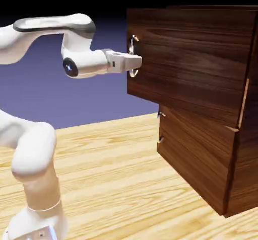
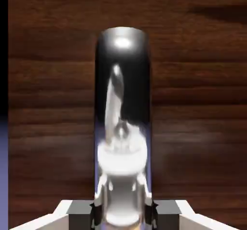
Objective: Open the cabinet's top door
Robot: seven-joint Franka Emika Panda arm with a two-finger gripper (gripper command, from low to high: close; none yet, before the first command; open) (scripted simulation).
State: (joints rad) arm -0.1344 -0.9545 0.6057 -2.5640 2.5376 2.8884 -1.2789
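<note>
Blue-violet backdrop, darkening to black overhead; pale plank table (image 1: 116, 183) below. Cabinet at the table's right side in the exterior view. Top door (image 1: 191, 58) is its upper panel, swung partly out: its handle edge stands out past the lower door (image 1: 194, 158), and a pale strip shows at the far edge, by the cabinet's side. Handle (image 2: 123, 79) upright near the door's free edge; jaws (image 2: 123, 218) closed on it, one finger to each side, toward one end of the bar in the hand view.

Progress, my reading: grip made, opening begun, a fair swing probably still left. Next would be drawing the handle outward along the door's arc, wrist turning with it. Risk: bar slipping if the pull runs straight.

Around: lower door looks shut, own small handle (image 1: 160, 128) near its left edge. Arm (image 1: 83, 45) reaches in from the left; nothing visible blocks the door's outward path except the arm itself.
</note>
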